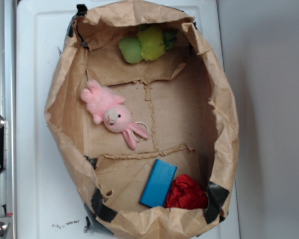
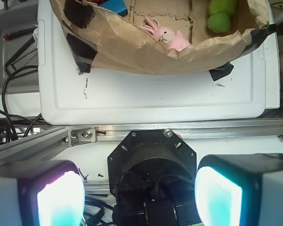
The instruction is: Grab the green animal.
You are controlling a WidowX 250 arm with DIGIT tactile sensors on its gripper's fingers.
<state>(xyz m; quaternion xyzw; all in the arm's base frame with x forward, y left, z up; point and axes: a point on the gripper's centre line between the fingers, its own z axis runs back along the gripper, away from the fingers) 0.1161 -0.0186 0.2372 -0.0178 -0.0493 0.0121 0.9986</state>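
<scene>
Jaws stood spread apart, gripping nothing, low in wrist view above aluminium rail and black base mount.

Green animal lay well ahead of jaws and a little right of them, inside paper bag, against bag's wall. Long axis ran crosswise: light green rounded part toward pink bunny, fuzzy yellow-green part beside it.

Blue block and red cloth lump touched each other at bag's opposite end. Bag rested on white tray.

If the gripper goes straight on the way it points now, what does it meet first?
Probably the black mount directly between the open fingers, beside the aluminium rail. The paper bag with the green animal lies farther off. Depth is unclear.
</scene>
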